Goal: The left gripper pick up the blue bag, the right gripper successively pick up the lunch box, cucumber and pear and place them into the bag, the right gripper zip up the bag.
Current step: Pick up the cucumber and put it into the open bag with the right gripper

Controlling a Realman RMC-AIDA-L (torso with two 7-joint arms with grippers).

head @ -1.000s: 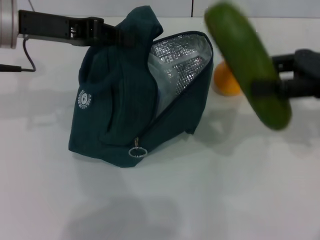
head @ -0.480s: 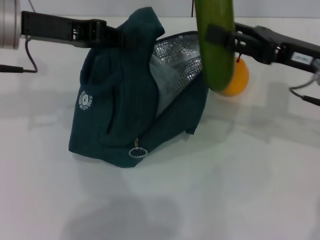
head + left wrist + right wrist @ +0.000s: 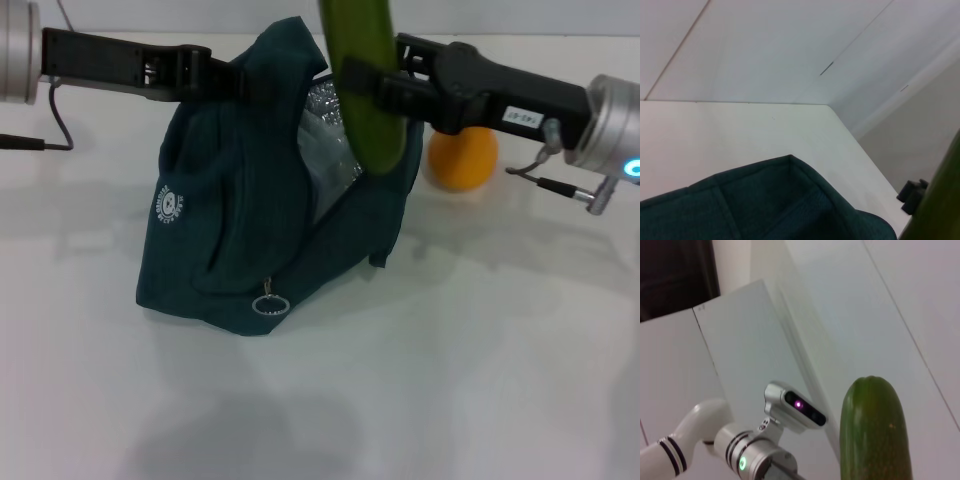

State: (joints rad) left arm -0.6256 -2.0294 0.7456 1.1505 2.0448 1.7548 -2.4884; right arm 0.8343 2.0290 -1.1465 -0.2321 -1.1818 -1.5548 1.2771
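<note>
The right pincer pinches the cucumber upright over the blue bag's open mouth; the left pincer grips the bag's top, mid-desk; the pear sits to the right of it.

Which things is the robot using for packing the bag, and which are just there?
Part of the job:
blue bag, held up by the left gripper
cucumber, in the right gripper
pear, waiting to the right of the bag

Just there:
white table
</note>
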